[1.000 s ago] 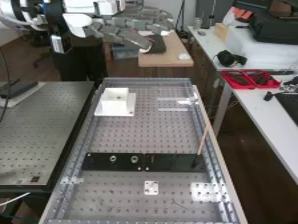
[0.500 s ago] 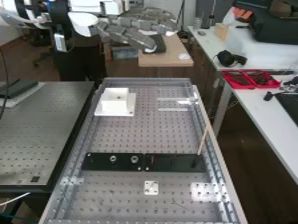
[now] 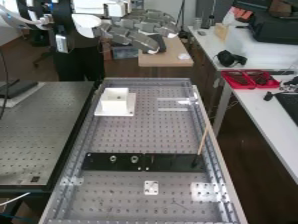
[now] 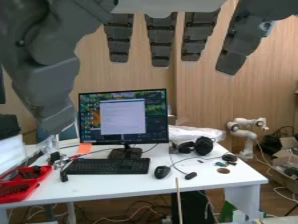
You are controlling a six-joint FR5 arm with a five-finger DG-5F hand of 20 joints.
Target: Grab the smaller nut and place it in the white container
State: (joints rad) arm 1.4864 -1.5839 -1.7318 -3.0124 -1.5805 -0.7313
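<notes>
The hand [image 3: 138, 34] is open and empty, up high beyond the far end of the bench [image 3: 126, 135], well apart from everything on it. In the wrist view its fingers [image 4: 161, 42] are straight and spread, with gaps between them, and the thumb [image 4: 50, 82] stands well out to one side, apart from them; they pinch and touch nothing. The white container [image 3: 115, 104] sits upright on the bench toward its far end, on a flat white base; what lies inside it I cannot tell. Nearer, on the black bar [image 3: 174, 162], the larger nut [image 3: 113, 158] and the bearing [image 3: 134, 159] stand side by side, apart.
</notes>
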